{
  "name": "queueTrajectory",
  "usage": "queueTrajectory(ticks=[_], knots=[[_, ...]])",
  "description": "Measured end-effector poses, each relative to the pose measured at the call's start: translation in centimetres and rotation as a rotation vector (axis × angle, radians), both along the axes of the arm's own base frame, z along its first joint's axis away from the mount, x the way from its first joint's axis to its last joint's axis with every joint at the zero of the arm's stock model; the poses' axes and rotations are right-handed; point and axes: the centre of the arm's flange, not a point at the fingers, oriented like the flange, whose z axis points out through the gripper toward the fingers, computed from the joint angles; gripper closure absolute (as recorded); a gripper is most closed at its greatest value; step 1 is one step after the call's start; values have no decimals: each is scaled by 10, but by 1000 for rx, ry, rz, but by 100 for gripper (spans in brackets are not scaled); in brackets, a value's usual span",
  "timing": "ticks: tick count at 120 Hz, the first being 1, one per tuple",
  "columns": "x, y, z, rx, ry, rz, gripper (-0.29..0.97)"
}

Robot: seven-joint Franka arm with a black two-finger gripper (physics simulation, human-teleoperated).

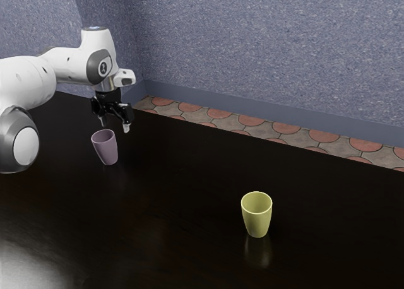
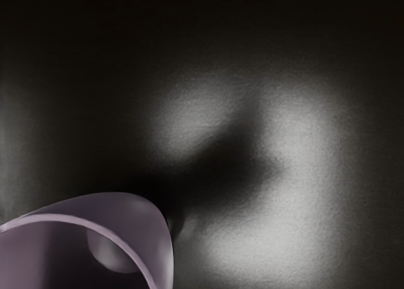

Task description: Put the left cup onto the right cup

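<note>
The gripper (image 1: 115, 123) hung with fingers spread, holding nothing. The purple cup (image 1: 105, 147) stood just beneath them, untouched

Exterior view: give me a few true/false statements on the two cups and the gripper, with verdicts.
1. The purple cup sits on the dark table with its opening facing up. True.
2. The gripper is shut on the purple cup. False: its fingers are open and it hangs just above the cup, holding nothing.
3. The yellow cup is stacked on the purple cup. False: the two stand well apart, with the yellow one toward the exterior view's right.
4. The gripper is nearer the purple cup than the yellow cup. True.
</note>
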Motion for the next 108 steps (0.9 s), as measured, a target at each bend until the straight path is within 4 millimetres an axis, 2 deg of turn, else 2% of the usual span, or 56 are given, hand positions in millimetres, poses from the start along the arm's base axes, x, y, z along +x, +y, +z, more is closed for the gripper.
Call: queueTrajectory(ticks=[52, 79, 96, 108], knots=[[6, -2, -11, 31, -20, -23, 0], [-1, -17, -20, 23, 5, -35, 0], [-10, -19, -26, 18, 14, -31, 0], [-11, -19, -23, 23, 0, -30, 0]])
